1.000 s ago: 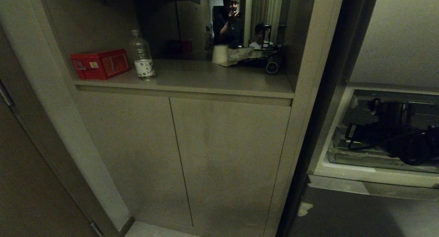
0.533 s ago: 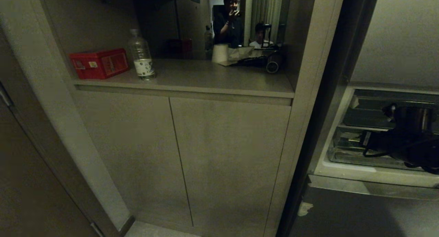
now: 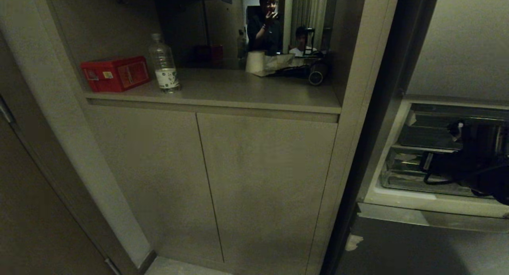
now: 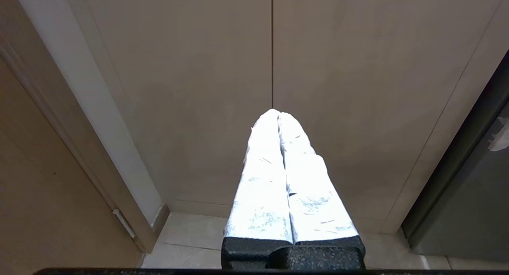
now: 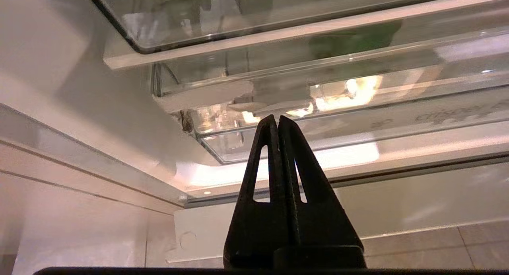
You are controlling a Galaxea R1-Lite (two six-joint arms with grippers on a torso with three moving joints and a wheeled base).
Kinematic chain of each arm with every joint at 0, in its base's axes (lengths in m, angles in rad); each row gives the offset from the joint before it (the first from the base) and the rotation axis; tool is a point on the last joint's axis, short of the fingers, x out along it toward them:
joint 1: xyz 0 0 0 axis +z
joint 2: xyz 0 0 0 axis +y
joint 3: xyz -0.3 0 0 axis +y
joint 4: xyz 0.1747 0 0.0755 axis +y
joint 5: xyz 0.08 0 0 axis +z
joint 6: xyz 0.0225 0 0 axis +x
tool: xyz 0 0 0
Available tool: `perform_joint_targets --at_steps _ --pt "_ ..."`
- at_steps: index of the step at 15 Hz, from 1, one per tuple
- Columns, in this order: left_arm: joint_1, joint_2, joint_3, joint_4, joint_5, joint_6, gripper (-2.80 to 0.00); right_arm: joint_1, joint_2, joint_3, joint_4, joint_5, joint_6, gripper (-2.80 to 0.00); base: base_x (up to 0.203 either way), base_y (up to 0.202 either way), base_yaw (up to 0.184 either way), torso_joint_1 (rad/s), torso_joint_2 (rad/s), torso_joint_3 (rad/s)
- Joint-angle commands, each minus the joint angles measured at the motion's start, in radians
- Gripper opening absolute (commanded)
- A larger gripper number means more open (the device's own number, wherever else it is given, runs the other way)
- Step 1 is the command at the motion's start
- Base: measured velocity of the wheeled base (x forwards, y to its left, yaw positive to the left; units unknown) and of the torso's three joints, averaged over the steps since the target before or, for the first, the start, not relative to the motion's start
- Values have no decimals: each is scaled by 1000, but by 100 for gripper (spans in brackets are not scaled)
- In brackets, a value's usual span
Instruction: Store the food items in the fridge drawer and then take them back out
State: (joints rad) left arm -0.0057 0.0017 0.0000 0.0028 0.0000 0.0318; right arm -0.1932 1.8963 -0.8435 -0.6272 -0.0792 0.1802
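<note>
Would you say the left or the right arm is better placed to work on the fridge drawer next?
Probably the right. The right gripper, fingers shut and empty, already points at the front of the clear fridge drawer. The left gripper, also shut, faces the cabinet doors, away from the fridge.

Dim room: beige cabinet doors (image 3: 206,179) under a shelf (image 3: 246,90) backed by a mirror (image 3: 270,28).

Right hand (image 5: 277,121) extended forward, fingers pressed together, empty — left hand (image 4: 277,115) likewise closed, parked low.
</note>
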Motion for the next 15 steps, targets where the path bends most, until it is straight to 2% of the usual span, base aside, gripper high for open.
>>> perform_joint_targets --at_steps 1,4,7,11,13,15 --pt "0 1 0 0 0 0 -280 -5 44 32 -71 16 -2 -280 0 0 0 0 0 0" --pt "0 1 0 -1 0 0 -280 -35 107 110 -276 20 -17 -280 0 0 0 0 0 0" --pt "0 1 0 0 0 0 -280 -57 130 209 -421 19 -42 -280 0 0 0 0 0 0" --pt "0 1 0 0 0 0 -280 -69 222 318 -726 23 -54 -280 0 0 0 0 0 0" --pt "0 1 0 0 0 0 -280 -69 249 348 -803 31 -67 -280 0 0 0 0 0 0" --pt "0 1 0 0 0 0 -280 -69 266 367 -861 88 -67 -280 0 0 0 0 0 0"
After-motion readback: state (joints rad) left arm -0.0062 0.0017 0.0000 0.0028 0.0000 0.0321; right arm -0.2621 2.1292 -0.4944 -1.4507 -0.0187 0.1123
